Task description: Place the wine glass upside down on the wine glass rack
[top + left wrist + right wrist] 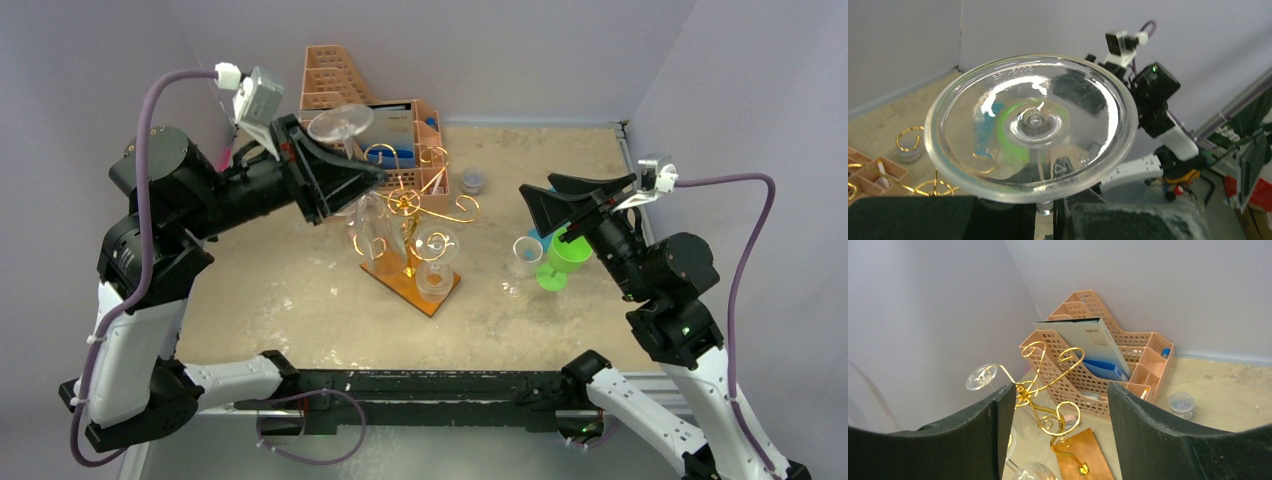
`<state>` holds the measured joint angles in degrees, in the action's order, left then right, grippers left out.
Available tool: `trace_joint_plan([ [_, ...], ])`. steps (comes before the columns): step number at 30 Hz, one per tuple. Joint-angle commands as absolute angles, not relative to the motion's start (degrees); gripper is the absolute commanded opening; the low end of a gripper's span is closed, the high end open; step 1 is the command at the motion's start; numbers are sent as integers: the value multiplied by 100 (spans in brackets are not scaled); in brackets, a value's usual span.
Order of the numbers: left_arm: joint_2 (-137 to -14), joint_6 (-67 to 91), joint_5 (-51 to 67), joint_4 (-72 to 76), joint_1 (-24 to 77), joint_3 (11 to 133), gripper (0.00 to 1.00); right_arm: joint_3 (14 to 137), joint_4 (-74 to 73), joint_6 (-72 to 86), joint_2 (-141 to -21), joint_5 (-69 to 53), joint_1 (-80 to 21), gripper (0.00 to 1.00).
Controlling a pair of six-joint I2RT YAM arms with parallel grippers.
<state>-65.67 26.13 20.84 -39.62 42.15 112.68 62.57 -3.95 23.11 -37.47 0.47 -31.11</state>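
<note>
Two pincers | my left pincer [372, 172] clamped on wine glass [340, 124] stem, foot up, at far-left of wine glass rack [412, 203] | right pincer [537, 186] spread, empty, well right | tip: keep stem vertical, slide into free scroll.

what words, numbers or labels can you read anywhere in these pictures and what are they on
Raised lettering on the foot of the held wine glass, near its far rim: a short code, too faint to read with certainty.
Small dark print at the top of the grey booklet standing in the peach file organizer: too small to read.
No other text, brand or sign shows in any view.
</note>
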Motion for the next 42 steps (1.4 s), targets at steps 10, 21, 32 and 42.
trace_joint_plan([
  [10, -4780, 1014, 3619, -4378, 4245, 9066, 0, 6155, -633, 2241, -3556, 196, -3125, 70],
  [21, -3922, 171, 4345, -3925, 4245, 7443, 0, 6073, -848, 2186, -3559, 477, -3123, 70],
  [32, -4137, -290, 5055, -3741, 4248, 6502, 0, 6063, -865, 2178, -3610, 511, -3125, 70],
  [42, -3973, -44, 4033, -2526, 4245, 5602, 0, 6097, -938, 2127, -3614, 532, -3120, 70],
])
